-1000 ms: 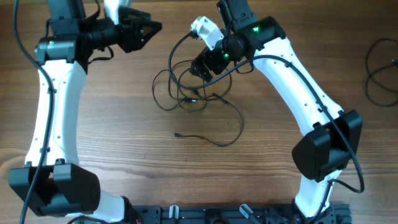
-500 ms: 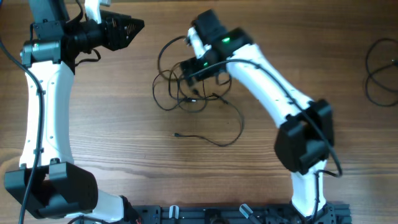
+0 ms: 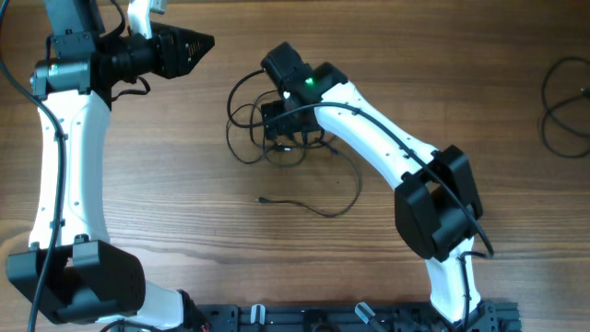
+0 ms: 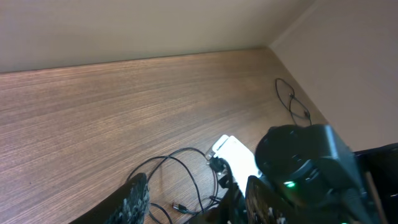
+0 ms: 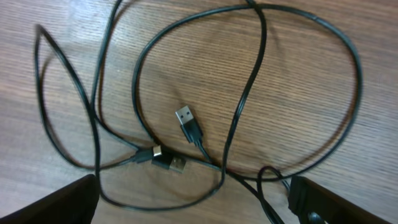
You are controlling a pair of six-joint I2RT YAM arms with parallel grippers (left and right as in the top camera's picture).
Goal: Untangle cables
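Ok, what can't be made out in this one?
- Right wrist: the cables run off the top and bottom edges, so no cord traces end to end.
- Overhead: the right gripper and its arm cover the tangle's middle; crossings there are hidden.
- Left gripper: left wrist shows two fingers, cut by the bottom edge, with a gap between them.
- Overhead: a separate cord is cut off by the right edge.

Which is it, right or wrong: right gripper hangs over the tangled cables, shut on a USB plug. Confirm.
Wrong: the right gripper hangs over the tangled cables open; the right wrist view shows the USB plug lying free on the table.
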